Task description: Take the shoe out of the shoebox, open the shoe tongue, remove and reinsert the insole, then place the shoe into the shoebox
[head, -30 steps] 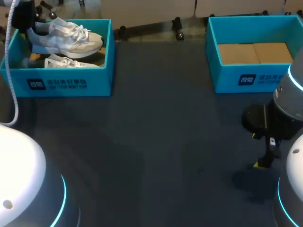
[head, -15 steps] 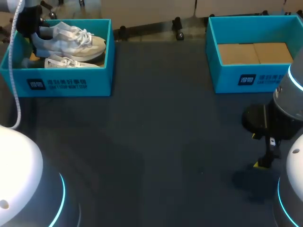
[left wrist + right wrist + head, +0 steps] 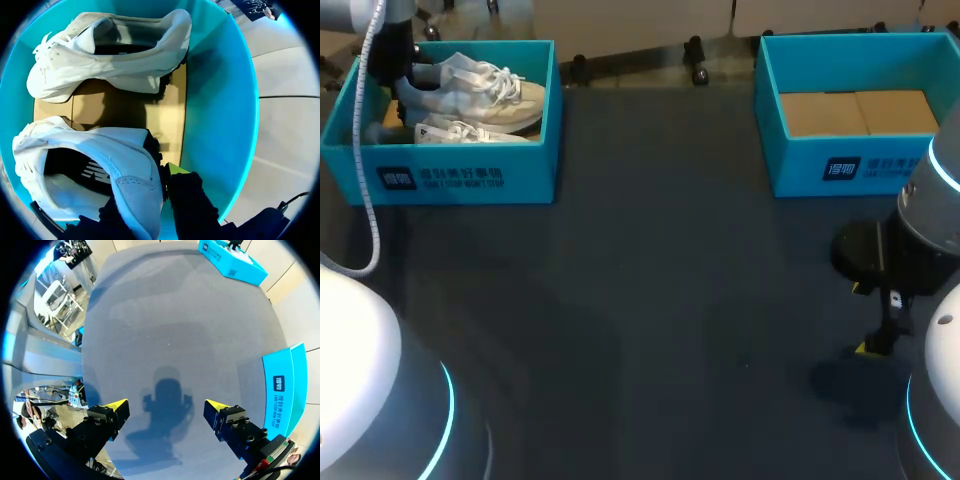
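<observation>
Beside shoebox (image 3: 220, 100) wall, left gripper (image 3: 150, 189) clamps shoe (image 3: 125, 165) heel.

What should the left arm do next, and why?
Probably release the shoe and withdraw straight up: the left claw is shut on its heel, yet it is inside the shoebox walls, close beside the second shoe, so sideways motion could snag.

In the left wrist view the left gripper (image 3: 147, 192) only shows one yellow tip, the other's tucked behind the heel of the shoe (image 3: 115, 165). From the head view that gripper's lost behind the arm's black wrist (image 3: 388, 55), heel too. The second shoe (image 3: 460, 132) sits half sunk behind the shoebox (image 3: 460, 178) wall. The right gripper (image 3: 868, 348) is mostly under its own arm, and the other box (image 3: 840, 170) runs off the edge.
</observation>
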`<state>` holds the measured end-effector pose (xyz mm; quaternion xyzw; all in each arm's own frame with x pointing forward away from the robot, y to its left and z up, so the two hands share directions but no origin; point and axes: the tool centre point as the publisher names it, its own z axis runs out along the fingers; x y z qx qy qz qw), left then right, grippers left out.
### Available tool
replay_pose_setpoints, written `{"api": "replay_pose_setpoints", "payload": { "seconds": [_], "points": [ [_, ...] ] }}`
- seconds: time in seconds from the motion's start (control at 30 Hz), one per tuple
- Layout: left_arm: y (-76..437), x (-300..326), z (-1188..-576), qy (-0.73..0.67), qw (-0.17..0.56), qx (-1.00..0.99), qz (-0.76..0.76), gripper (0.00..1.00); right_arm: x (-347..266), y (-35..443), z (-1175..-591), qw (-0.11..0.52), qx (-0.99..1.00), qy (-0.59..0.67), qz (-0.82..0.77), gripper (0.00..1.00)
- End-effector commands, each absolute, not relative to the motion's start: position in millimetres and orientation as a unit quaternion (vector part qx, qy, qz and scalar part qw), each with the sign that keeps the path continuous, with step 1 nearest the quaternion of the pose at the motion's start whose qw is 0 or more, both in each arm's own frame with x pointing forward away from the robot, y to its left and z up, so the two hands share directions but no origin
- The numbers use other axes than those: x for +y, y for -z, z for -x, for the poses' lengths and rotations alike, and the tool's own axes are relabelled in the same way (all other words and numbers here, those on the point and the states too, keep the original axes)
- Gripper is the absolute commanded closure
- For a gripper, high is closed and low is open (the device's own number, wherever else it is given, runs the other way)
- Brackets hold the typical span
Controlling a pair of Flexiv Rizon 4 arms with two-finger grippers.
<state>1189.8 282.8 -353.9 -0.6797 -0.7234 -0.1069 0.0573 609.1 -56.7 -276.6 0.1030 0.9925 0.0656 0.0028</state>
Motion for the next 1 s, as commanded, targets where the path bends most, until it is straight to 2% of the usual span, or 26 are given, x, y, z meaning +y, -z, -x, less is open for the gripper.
{"api": "replay_pose_setpoints", "payload": {
  "seconds": [0.03, 0.7, 1.0],
  "points": [
    [360.3, 282.7, -1198.7, 0.098, 0.068, -0.719, 0.684, 1.0, -57.4, 277.9, -607.5, 0.005, 0.992, -0.066, -0.103, 0.0],
    [378.7, 288.3, -1208.4, 0.08, 0.096, -0.714, 0.689, 1.0, -57.4, 277.9, -607.5, 0.005, 0.992, -0.066, -0.103, 0.0],
    [378.0, 296.2, -1201.3, 0.05, 0.086, -0.698, 0.709, 1.0, -57.4, 277.9, -607.5, 0.005, 0.992, -0.066, -0.103, 0.0]
  ]
}}
